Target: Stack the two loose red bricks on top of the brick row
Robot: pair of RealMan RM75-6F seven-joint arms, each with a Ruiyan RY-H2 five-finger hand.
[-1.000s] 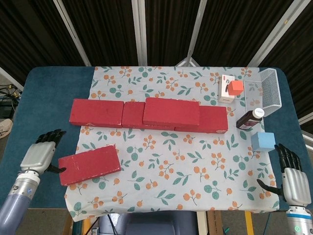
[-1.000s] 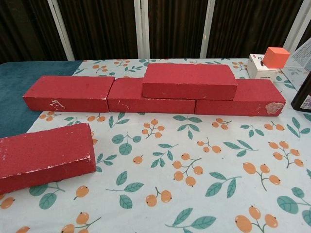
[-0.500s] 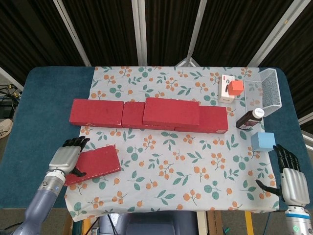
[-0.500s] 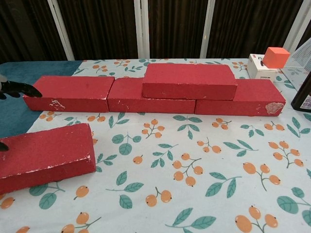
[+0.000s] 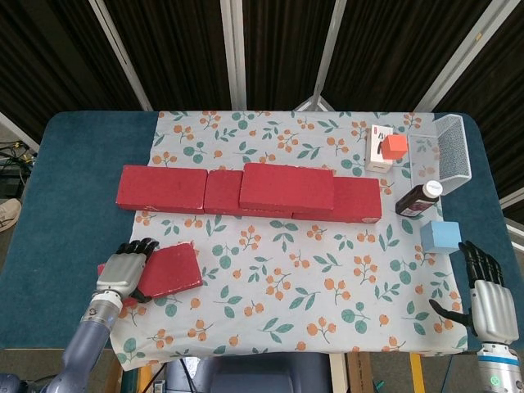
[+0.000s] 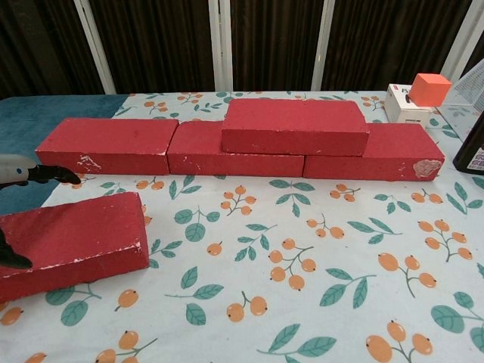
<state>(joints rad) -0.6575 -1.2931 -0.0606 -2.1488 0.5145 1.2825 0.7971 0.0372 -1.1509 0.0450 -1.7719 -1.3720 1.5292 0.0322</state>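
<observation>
Loose red brick [image 5: 168,271] lies under left robot hand [image 5: 124,268].

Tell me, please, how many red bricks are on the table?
5: three in the row, one stacked atop it, one loose under the left hand.

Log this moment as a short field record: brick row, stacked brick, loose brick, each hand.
row: three red rectangular bricks end to end on the floral cloth
stacked: one red brick lies on the row, right of centre
loose: one red brick flat on the cloth, near left
left hand: over the loose brick's left end; grip not clear
right hand: fingers spread, empty, at the table's near right edge
</observation>
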